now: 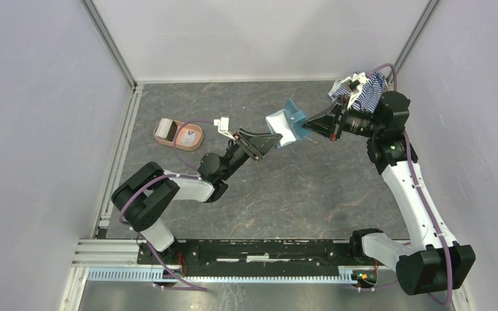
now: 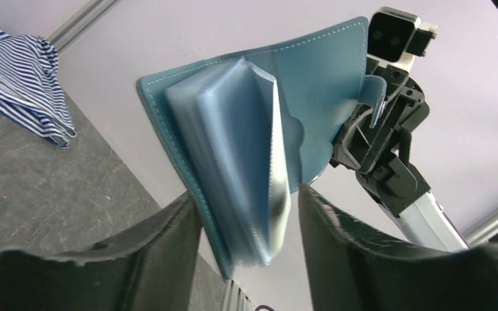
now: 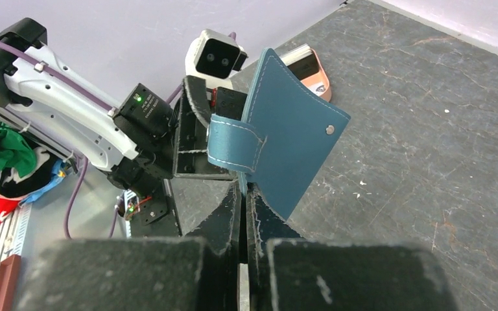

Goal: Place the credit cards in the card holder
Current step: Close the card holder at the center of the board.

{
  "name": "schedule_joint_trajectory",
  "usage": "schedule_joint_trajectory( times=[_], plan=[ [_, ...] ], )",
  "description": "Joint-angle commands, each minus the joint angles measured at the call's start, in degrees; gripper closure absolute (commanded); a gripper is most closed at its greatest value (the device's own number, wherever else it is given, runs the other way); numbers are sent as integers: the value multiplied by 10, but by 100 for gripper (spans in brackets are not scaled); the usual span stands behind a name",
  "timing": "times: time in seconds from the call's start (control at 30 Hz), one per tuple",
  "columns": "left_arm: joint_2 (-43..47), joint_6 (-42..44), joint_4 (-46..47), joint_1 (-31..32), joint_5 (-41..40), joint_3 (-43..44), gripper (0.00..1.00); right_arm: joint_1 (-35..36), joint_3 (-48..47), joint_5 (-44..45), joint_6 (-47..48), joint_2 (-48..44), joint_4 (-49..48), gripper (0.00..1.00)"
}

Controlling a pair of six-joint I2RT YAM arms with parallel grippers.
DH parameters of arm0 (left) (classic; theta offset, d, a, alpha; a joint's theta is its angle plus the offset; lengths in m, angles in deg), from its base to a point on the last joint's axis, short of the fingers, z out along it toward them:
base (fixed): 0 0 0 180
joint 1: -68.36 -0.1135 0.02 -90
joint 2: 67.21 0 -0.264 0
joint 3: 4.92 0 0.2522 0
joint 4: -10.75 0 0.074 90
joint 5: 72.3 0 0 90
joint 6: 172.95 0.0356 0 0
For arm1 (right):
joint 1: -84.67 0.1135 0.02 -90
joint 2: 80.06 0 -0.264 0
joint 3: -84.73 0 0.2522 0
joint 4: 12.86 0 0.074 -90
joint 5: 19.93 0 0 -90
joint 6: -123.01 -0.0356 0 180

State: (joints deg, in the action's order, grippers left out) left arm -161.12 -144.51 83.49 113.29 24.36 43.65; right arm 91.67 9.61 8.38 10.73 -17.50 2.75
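The table (image 1: pixel 285 194) was a dark grey slab with pale marbled veins and a scatter of small white specks. A salmon-pink oval tray (image 1: pixel 189 137) lay flat on its left side, near the metal strip (image 1: pixel 120 162) that ran along the table's left edge. Well to the right of the tray and farther back, in the far right corner, a blue-and-white striped cloth (image 1: pixel 363 91) lay crumpled on the surface. The stretch of table between the tray and the cloth showed only its veined top. Well in front of the tray, a black mounting bar (image 1: pixel 253 249) ran along the near edge.
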Motion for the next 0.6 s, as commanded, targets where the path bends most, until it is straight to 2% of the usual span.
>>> schedule_joint_trajectory(
  times=[0.0,0.27,0.37,0.43,0.53,0.57],
  plan=[
    [-15,-49,130,-5,-28,20,47,0,9,16,43,-10,13,100],
    [-35,-39,130,-14,-15,13,96,0,52,42,125,-6,47,99],
    [-37,-37,119,-19,-11,-4,98,0,75,43,157,-5,44,87],
    [-26,-29,86,-21,-3,-16,98,-1,93,35,178,-3,36,74],
    [6,1,-14,-21,13,-30,98,0,124,31,211,4,32,54],
    [21,13,-82,-21,17,-33,98,0,137,30,230,8,32,46]
  ],
)
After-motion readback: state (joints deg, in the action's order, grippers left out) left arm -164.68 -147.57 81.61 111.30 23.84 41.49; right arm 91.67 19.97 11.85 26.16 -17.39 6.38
